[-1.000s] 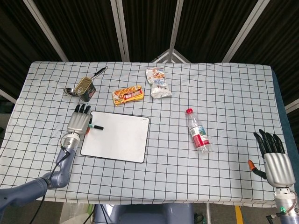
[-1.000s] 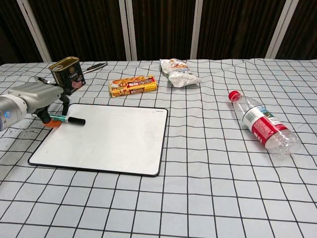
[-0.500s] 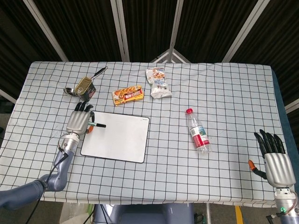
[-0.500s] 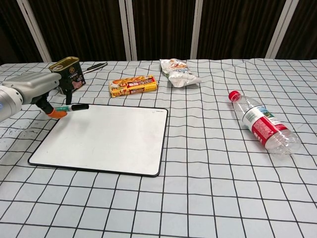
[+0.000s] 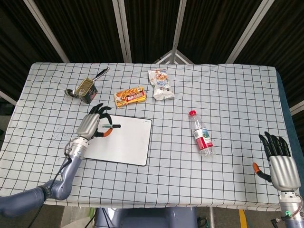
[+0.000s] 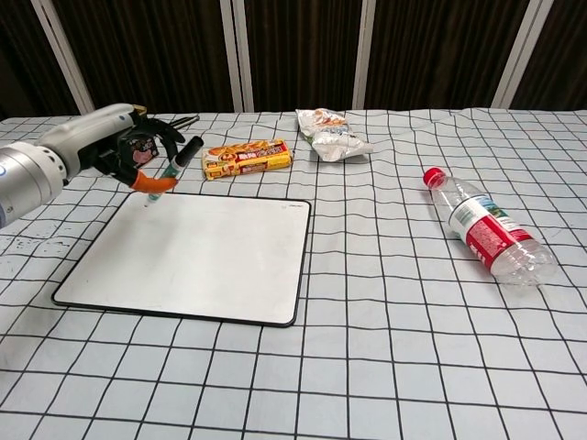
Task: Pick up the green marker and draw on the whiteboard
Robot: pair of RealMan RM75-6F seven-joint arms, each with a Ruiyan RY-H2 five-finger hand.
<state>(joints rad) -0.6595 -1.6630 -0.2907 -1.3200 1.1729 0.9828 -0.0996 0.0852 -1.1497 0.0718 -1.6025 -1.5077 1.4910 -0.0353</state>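
My left hand (image 6: 119, 147) holds the green marker with the black cap (image 6: 172, 165), pinched between my thumb and fingers while the other fingers curl loosely around it; exactly which fingers press on the barrel I cannot make out, since the orange thumb tip covers part of it. The marker is tilted, cap end up and to the right, lower end pointing down at the far left corner of the white rectangular whiteboard with the black rim (image 6: 197, 252); whether the tip actually touches the surface I cannot tell. From the head view my left hand (image 5: 92, 126) sits over the board's (image 5: 123, 142) left part, the marker (image 5: 112, 127) sticking out toward its middle. Behind my hand the gold rectangular tin can (image 5: 87, 89) is largely hidden in the chest view, and a metal spoon (image 5: 99, 73) lies just beyond it. Further off lie a yellow-orange snack box (image 6: 246, 157), a white crinkled snack bag (image 6: 332, 134) and a clear plastic bottle with a red cap and red label (image 6: 483, 227), on its side on the checked tablecloth (image 6: 385, 330). My right hand (image 5: 279, 161) shows only in the head view, low at the table's near right edge, fingers straight and apart, holding nothing, its wrist cut off by the frame.
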